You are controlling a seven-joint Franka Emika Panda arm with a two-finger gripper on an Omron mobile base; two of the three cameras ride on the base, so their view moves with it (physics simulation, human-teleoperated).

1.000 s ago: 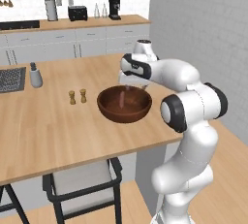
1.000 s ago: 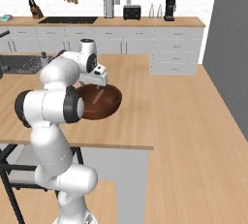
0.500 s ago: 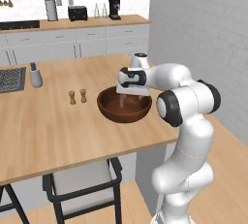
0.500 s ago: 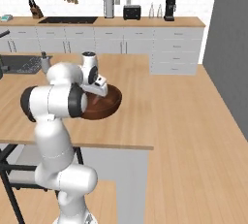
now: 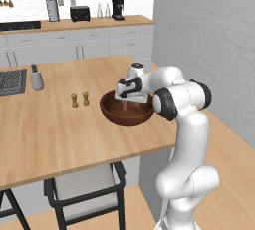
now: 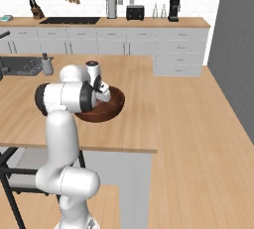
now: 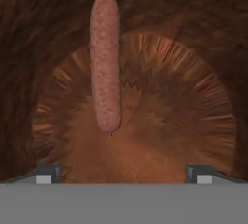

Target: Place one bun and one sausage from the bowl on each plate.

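Observation:
The dark reddish-brown wooden bowl point(image 5: 113, 115) stands near the right end of the wooden island counter point(image 5: 50, 134), and also appears as the bowl point(image 6: 115, 106) in the right base view. My gripper point(image 5: 125, 105) reaches down into it from above. In the hand view a single pinkish-brown sausage point(image 7: 105, 63) lies lengthwise on the bowl's floor point(image 7: 174, 97), ahead of the gripper point(image 7: 122, 172) and slightly left of its centre line. The fingertips point(image 7: 47, 172) stand wide apart, open, with nothing between them and apart from the sausage. The plates and the bun are out of view.
Two small wooden shakers point(image 5: 79, 99) stand left of the bowl. A grey bottle point(image 5: 36, 77) sits beside the sink point(image 5: 10, 82) at the far left. A chair point(image 5: 84, 186) is tucked under the counter's front edge. The counter's right edge lies close to the bowl.
The hand has come down from above the bowl's far rim into the bowl, and the elbow has swung in toward the bowl. The jaws stayed wide open.

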